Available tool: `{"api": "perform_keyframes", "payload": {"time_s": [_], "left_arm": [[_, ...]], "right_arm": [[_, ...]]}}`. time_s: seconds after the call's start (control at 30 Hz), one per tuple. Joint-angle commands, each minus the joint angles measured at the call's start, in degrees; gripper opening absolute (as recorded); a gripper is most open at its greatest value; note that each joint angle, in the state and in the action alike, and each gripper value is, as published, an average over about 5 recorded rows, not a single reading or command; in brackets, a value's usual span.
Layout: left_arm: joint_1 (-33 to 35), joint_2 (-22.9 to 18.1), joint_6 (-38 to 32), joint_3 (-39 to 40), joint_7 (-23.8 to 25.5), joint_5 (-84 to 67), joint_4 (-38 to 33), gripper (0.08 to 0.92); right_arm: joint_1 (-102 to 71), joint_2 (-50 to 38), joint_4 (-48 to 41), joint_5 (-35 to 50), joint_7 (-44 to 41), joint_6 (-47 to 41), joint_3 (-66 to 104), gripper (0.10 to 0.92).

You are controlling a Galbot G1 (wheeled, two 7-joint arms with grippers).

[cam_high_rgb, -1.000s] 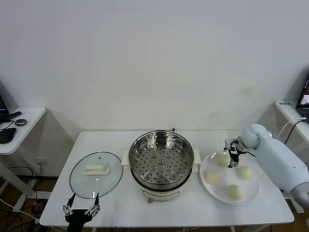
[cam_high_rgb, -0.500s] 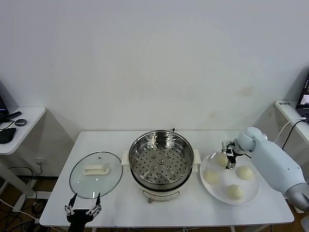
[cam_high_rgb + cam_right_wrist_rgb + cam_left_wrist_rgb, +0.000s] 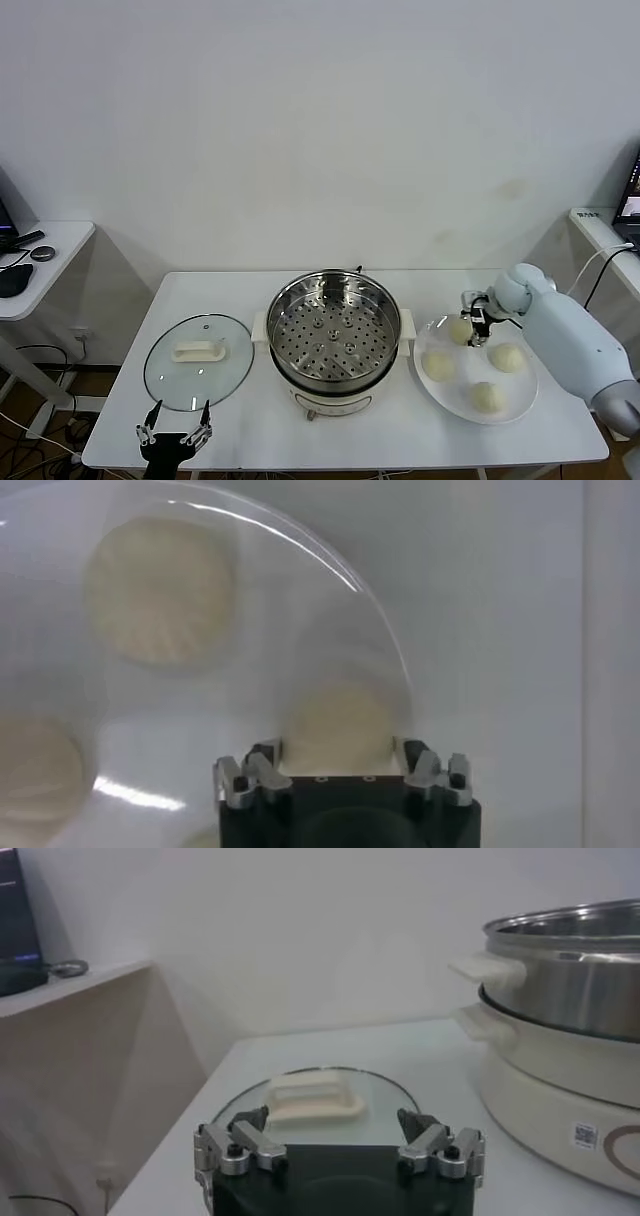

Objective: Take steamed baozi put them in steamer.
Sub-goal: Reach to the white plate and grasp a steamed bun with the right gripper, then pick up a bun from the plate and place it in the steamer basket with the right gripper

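A glass lid lies left of the steamer on the tabletop. Four pale round buns sit on the plate at right; the right end effector is closing around the rear bun. The left end effector, lower left, hangs open.

I count four steamed baozi on one white plate, one steamer, one glass lid, one white table, and my two grippers, left gripper and right gripper.
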Motion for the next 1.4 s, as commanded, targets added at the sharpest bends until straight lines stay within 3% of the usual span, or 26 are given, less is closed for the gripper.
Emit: {"api": "perform_keyframes", "payload": {"time_s": [0.03,0.23,0.43,0.63,0.77,1.0,1.23,1.4], "left_arm": [[0.0,0.0,0.1,0.0,0.0,0.0,0.0,0.823],[-0.3,0.0,0.0,0.3,-0.2,0.0,0.2,0.823],[-1.2,0.2,0.6,0.7,-0.6,0.1,-0.8,0.823],[-1.5,0.0,1.1,0.4,-1.3,-0.6,-1.5,0.823],[-1.0,-0.1,1.1,0.1,-1.6,-1.0,-1.9,0.823],[-0.7,-0.6,1.2,-0.6,-1.9,-1.2,-2.2,0.823],[-0.1,-1.1,1.7,-0.7,-2.2,-1.2,-2.6,0.823],[0.0,-1.6,1.7,-0.5,-2.3,-1.1,-2.3,0.823]], "right_arm": [[4.0,-0.4,1.9,5.0,-1.7,-1.0,-1.1,0.641],[19.6,0.7,5.6,16.7,-6.2,-2.6,-10.8,0.636],[36.2,7.9,3.9,28.4,-11.2,0.7,-22.3,0.636],[43.2,15.7,-3.6,38.0,-14.0,27.8,-31.4,0.643],[43.9,17.8,-2.4,35.2,-12.5,39.1,-34.8,0.650],[40.3,18.5,6.1,23.8,-9.2,44.0,-40.8,0.661],[35.9,21.8,5.4,6.5,-0.4,49.7,-38.8,0.662],[35.5,22.2,5.4,8.5,-1.0,50.1,-39.5,0.662]]}}
